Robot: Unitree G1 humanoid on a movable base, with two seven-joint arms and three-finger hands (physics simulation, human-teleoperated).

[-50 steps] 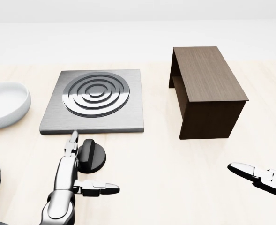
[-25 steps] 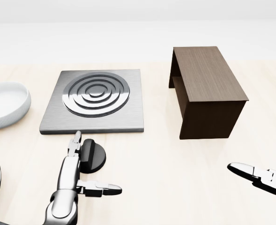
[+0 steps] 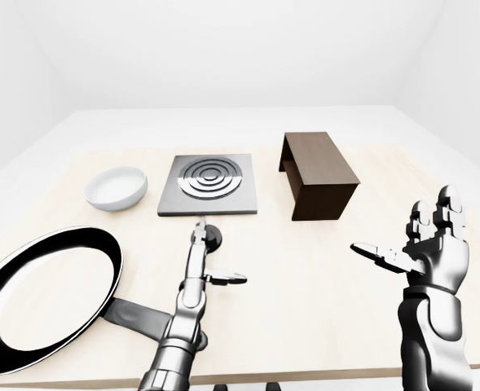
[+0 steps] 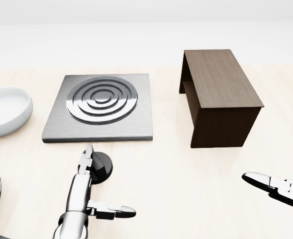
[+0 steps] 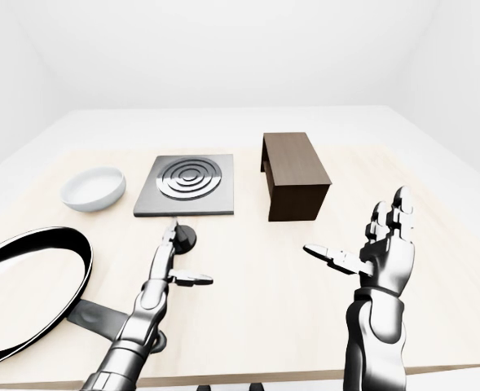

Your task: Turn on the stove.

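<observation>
Stove knob (image 4: 100, 166) grip runs slantwise (head view); left hand (image 4: 84, 195) fingers spread, touching.

Pale wood counter (image 3: 321, 269) in a plain white room, white walls (image 3: 223, 49) meeting at far corners, even light.

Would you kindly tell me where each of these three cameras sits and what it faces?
Left-eye view: on the head, looking across the table at the stove plate, bowl and frying pan; both forearms and open hands show.
Head view: on the head, pitched lower and closer, on the black knob; left hand reaching it, right hand at the edge.
Right-eye view: the left-eye's pair, offset slightly, same scene.
All three share the plate, knob and brown wooden stand.
</observation>
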